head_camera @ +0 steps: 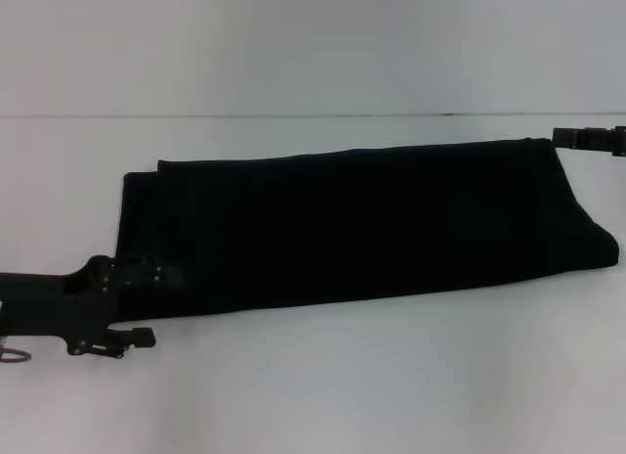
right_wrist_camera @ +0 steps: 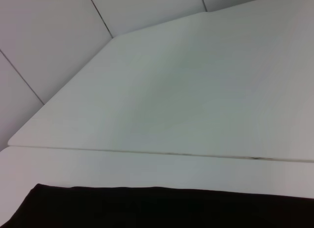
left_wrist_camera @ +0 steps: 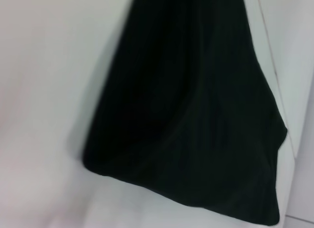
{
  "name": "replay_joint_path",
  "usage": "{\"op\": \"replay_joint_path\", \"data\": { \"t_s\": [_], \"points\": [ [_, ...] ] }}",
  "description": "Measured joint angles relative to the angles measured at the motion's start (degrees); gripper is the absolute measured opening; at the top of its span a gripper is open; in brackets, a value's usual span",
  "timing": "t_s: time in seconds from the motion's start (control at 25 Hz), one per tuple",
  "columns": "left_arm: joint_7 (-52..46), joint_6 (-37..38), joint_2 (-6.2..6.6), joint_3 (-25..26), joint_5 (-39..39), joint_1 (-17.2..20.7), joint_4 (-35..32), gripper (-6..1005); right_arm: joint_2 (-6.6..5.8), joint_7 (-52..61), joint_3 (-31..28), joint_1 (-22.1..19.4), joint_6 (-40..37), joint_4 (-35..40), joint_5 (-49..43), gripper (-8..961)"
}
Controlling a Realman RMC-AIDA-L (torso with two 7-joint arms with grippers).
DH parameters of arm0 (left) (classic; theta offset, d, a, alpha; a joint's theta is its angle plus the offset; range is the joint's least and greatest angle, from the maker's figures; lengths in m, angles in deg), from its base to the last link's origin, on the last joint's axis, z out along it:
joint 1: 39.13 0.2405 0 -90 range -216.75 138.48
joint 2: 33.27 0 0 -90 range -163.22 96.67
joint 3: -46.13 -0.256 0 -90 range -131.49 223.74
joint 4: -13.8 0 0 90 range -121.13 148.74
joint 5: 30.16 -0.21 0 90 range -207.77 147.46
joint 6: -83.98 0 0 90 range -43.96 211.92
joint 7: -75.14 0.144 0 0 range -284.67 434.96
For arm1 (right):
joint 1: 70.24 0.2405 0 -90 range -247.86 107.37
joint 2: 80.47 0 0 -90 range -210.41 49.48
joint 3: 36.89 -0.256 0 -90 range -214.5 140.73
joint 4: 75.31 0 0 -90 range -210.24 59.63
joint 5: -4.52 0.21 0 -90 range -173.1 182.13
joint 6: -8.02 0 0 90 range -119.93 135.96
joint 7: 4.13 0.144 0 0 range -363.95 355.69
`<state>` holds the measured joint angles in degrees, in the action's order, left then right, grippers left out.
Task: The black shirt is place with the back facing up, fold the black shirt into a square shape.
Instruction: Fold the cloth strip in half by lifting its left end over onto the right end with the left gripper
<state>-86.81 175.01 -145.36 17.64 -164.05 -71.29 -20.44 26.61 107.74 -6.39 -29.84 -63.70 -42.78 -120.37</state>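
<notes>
Shirt (head_camera: 362, 224) lies as a long band across the worktop (head_camera: 313, 376); my left hand (head_camera: 147, 307), spread at its left end, could pinch one layer only and unfold it; right hand (head_camera: 587, 139) unclear

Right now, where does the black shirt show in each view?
Head view: the black shirt lies as a long folded band across the middle of the white table.
Left wrist view: it fills the centre and one side.
Right wrist view: a strip at the edge.
Shared landmark: the table seam.
</notes>
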Motion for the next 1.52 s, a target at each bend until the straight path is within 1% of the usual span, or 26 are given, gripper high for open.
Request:
{"op": "replay_joint_path", "data": {
  "t_s": [0.2, 0.64, 0.92, 1.08, 1.52],
  "points": [
    [-2.3, -0.7, 0.50, 0.2, -3.1, -0.9, -0.3, 949, -0.05, 0.0, 0.0, -0.1, 0.0, 0.0, 0.0, 726],
    [-4.8, -4.3, 0.88, 0.0, -7.1, -2.2, 0.0, 950, -0.05, 0.1, 0.0, -0.3, 0.0, -0.2, 0.0, 725],
    [-4.8, -6.1, 0.89, -0.2, -7.1, -3.1, 0.5, 949, -0.11, 0.1, 0.0, -0.4, 0.0, -0.2, 0.0, 725],
    [-4.5, -7.4, 0.79, -0.3, -7.2, -3.6, 1.9, 949, -0.13, 0.1, 0.0, -0.5, 0.0, -0.2, 0.0, 725],
    [-4.3, -9.2, 0.85, -1.3, -7.3, -3.6, 2.7, 950, -0.13, 0.1, 0.0, -0.5, 0.1, -0.2, 0.0, 725]
  ]
}}
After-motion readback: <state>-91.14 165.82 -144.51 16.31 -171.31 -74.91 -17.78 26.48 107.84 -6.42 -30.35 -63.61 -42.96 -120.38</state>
